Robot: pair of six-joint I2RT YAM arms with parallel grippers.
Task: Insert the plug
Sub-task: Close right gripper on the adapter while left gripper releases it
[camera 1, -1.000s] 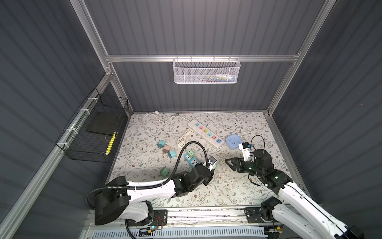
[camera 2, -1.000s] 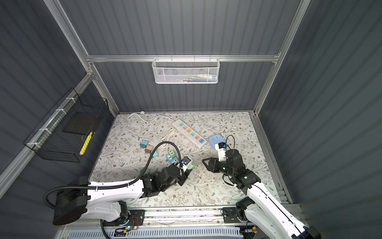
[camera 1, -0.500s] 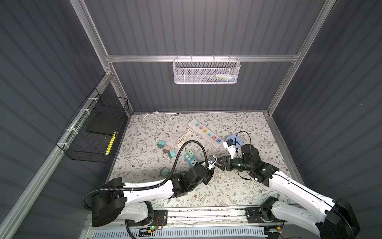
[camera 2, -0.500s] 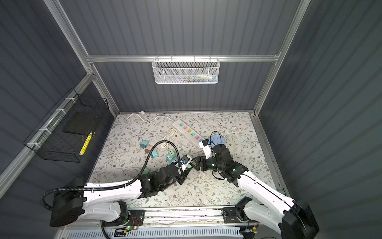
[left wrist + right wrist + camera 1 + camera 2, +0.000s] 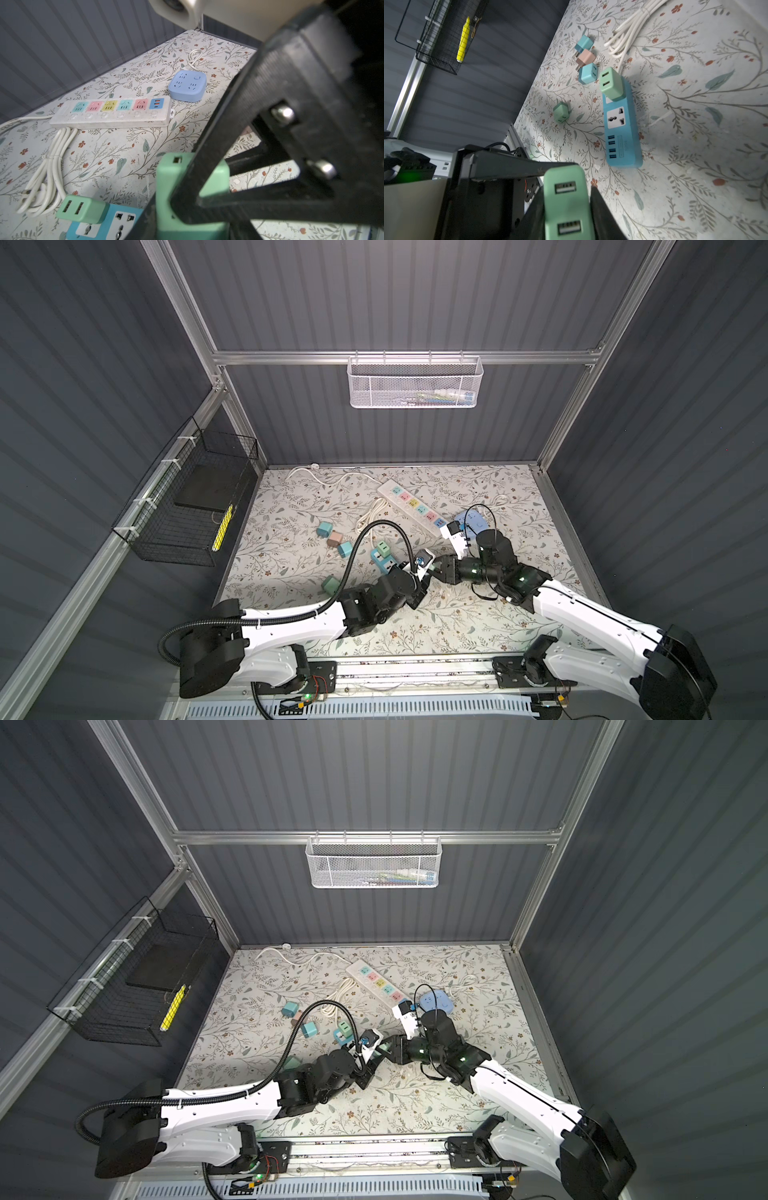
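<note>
Green plug (image 5: 566, 199) is pinched btwn both claws at lower ctr of both top views, just right of the blue strip (image 5: 387, 565) and over the floral mat (image 5: 457, 626). Right claw (image 5: 437, 568) reaches in from the right & is clenched on the plug. In the right wrist view its black fingers (image 5: 604, 218) press the plug's 2 long sides at bottom ctr of frame, w/ both USB ports facing the cam. Left claw (image 5: 427, 576) comes up from lower left, also clamped tight on the same plug. In the left wrist view the plug (image 5: 166, 176) shows at bottom ctr, w/ the right claw's black frame crossing diagonally over it. Prongs hidden. The plug is held clear of the mat. Blue strip has a 2nd green charger (image 5: 610, 84) seated in its end socket, one universal socket free next to it, then 4 USB ports. White strip (image 5: 411, 506) lies diagonally at upper ctr of the mat, w/ the blue socket cube (image 5: 478, 524) near its right end. White cord bundle (image 5: 370, 516) lies just left of the strip. Left of ctr are teal cubes (image 5: 324, 529) & a pink cube (image 5: 334, 537), bunched together. A green cube (image 5: 331, 585) sits apart, lower left, beside the left arm.
</note>
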